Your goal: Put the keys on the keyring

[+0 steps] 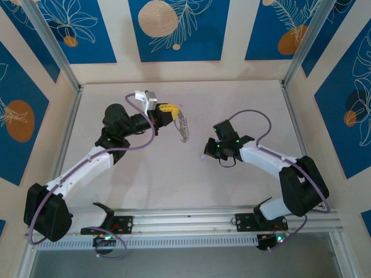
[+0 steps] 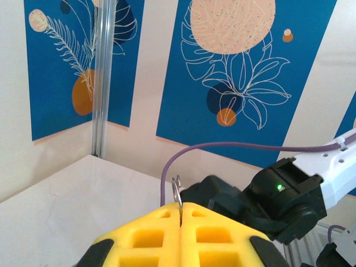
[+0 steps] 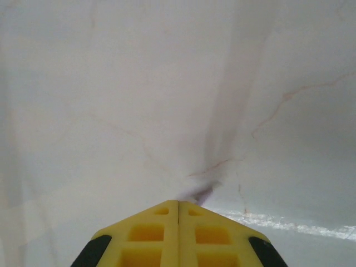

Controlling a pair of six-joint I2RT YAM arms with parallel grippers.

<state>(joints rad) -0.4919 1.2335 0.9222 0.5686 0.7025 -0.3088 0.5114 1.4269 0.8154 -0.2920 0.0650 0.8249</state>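
Seen from overhead, a pale marble-patterned worktop (image 1: pixel 243 110) lies between walls with blue leaf-print panels (image 1: pixel 177 29).

The left arm (image 1: pixel 87 162) rises from the near-left corner and reaches toward the middle of the worktop. The yellow fingers (image 2: pixel 150 239) of the left gripper (image 1: pixel 175 111) are pressed fully together. They pinch the keyring (image 1: pixel 184 127), a silvery, bead-like loop. It hangs from the fingertips above the worktop, a little left of centre and nearer the far edge. In the left wrist view, a thin curl of its wire (image 2: pixel 177 189) stands up out of the seam between the fingertips.

Just right of the keyring, near the worktop's centre, the right gripper (image 1: pixel 206 152) points down at the surface. Its yellow fingers (image 3: pixel 211 236) are closed tight with no gap. A small lilac key (image 3: pixel 198 194) is held right at their tips just above the worktop. It is blurred, but it is pinched.

The right arm (image 1: pixel 272 162) runs back to the near-right corner.
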